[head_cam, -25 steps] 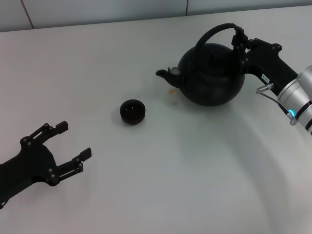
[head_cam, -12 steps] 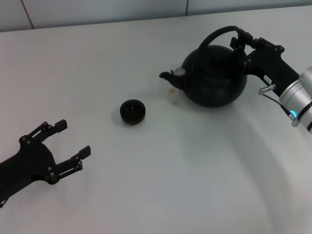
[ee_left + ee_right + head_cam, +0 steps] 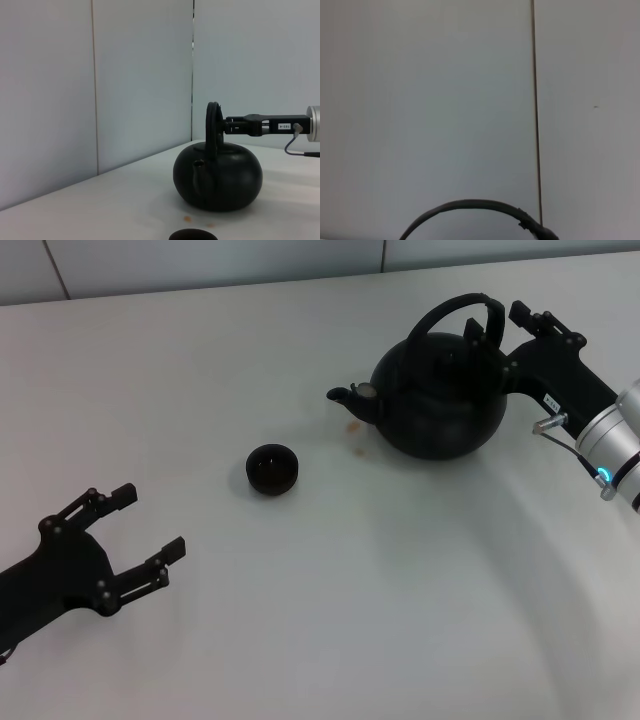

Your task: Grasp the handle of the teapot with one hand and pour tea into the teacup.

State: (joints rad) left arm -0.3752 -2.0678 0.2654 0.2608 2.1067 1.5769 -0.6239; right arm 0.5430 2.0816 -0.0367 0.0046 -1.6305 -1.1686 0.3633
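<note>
left gripper [image 3: 148, 532]: fingers spread, holding nothing, low near table edge, parked clear of the work
teacup [image 3: 272, 469]: upright on table [image 3: 330, 590], left of spout, placed to catch a pour
teapot [image 3: 437, 403]: sits flat, spout toward teacup
right gripper [image 3: 505, 328]: at handle [image 3: 452, 310], fingers apart, either side, not clamped
</note>
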